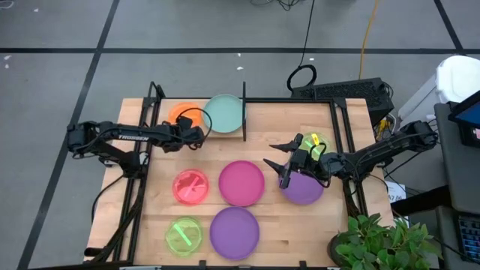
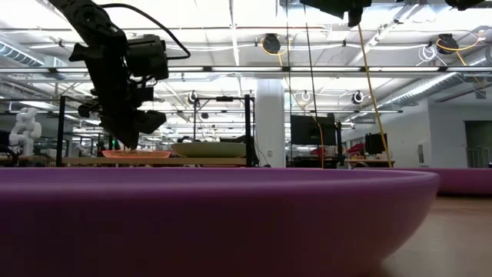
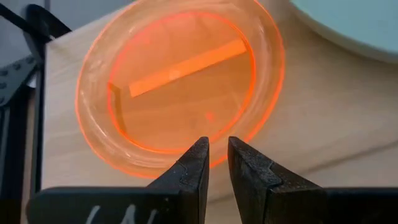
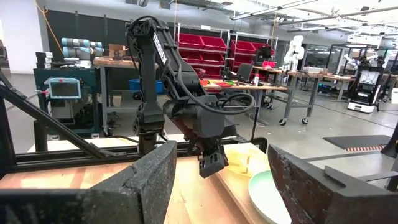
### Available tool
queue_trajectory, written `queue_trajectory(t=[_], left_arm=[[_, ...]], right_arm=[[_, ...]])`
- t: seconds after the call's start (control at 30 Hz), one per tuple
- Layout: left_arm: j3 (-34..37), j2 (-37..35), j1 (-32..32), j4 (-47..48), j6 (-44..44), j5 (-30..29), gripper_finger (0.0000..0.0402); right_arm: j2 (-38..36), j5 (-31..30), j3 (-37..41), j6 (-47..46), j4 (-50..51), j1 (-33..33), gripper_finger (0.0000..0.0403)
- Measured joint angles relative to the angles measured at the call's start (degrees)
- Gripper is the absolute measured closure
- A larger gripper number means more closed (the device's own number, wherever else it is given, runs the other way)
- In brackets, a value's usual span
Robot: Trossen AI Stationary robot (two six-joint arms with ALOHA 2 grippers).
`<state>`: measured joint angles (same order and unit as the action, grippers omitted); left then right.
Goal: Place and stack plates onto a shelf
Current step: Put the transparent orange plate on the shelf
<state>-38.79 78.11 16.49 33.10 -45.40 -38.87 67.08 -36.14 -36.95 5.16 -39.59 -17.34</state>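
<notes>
The left gripper (image 3: pixel 214 163) has its fingers nearly together, gripping nothing, just above the near rim of the orange plate (image 3: pixel 180 87), which lies on the shelf (image 1: pixel 161 112) beside the pale teal plate (image 1: pixel 223 113); the release looks finished, so retreating comes next; the right gripper (image 1: pixel 290 163) waits partly open over the purple plate (image 1: pixel 304 189).

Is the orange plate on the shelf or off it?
On it. The orange plate lies flat on the shelf board, beside the pale teal plate.
</notes>
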Motion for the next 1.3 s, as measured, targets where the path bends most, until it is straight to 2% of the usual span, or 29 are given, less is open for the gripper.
queue_trajectory(t=[0.17,0.33,1.03,1.3], left_arm=[[0.0,-0.3,-1.9,-3.1,-0.1,3.4,0.0335],[0.0,-0.1,-2.4,-7.3,3.1,3.9,0.0335],[0.0,0.0,3.6,-6.2,8.5,3.9,0.0335],[0.0,-1.0,1.9,-6.3,9.2,4.2,0.0335]], right_arm=[[0.0,0.0,0.0,0.0,0.0,0.0,0.0167],[0.0,0.0,0.0,0.0,0.0,0.0,0.0167],[0.0,0.2,0.0,-0.1,-0.7,0.0,0.0167],[0.0,0.2,0.0,0.0,-0.7,0.0,0.0167]])
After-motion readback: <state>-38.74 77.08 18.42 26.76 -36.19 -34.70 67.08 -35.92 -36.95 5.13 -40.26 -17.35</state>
